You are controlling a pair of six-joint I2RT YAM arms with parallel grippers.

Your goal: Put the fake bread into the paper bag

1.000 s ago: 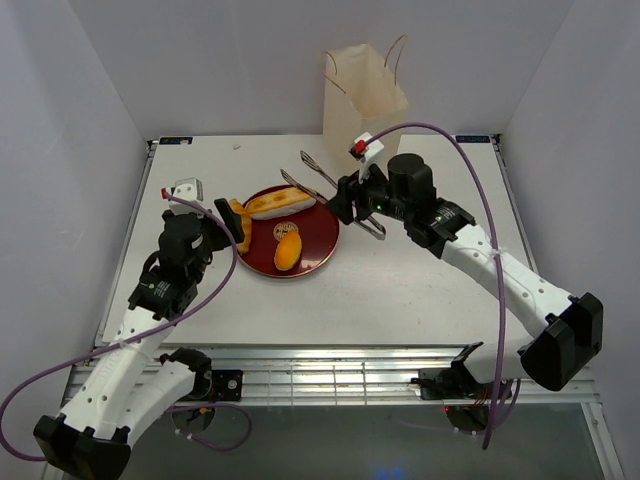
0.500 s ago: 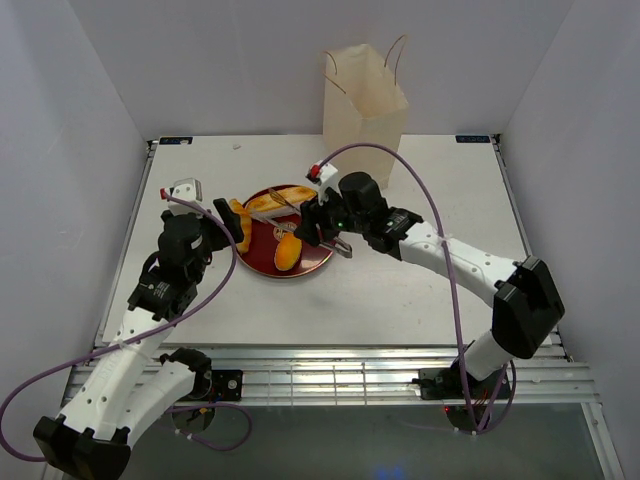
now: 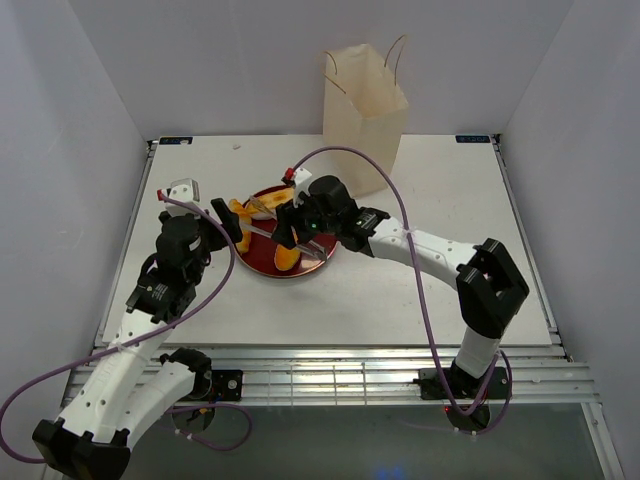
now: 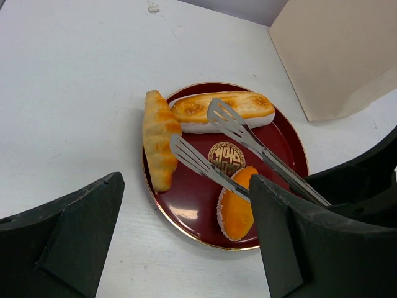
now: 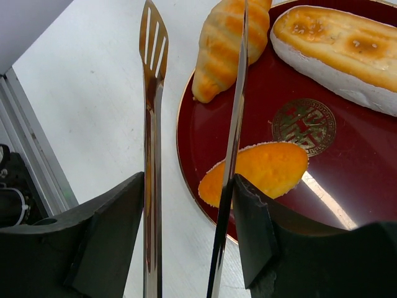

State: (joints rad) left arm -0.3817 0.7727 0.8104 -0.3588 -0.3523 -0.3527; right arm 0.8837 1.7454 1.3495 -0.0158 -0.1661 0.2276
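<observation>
A dark red plate [image 4: 186, 220] carries the fake bread: a croissant [image 4: 158, 138] on its left rim, a long roll [image 4: 223, 112] at the back and an orange oval [image 4: 237, 208] in front. My right gripper [image 5: 186, 211] holds thin metal tongs [image 5: 152, 155], which point across the plate [image 3: 262, 268]. The tong blades stand apart; one arm [image 5: 236, 124] crosses above the oval [image 5: 260, 171] and the croissant [image 5: 226, 43]. Left of the plate, my left gripper [image 3: 222, 228] stands open and holds nothing. The paper bag [image 3: 365, 100] stands upright behind the plate.
White walls enclose the table on three sides. The right arm [image 3: 430, 250] stretches low across the table from the right toward the plate. The bag's side wall [image 4: 335, 49] rises close behind the plate's far right rim.
My right arm has swung left with the tongs, from beside the plate's right rim to over the plate. The tong blades have spread a little. The left arm has stayed still.
</observation>
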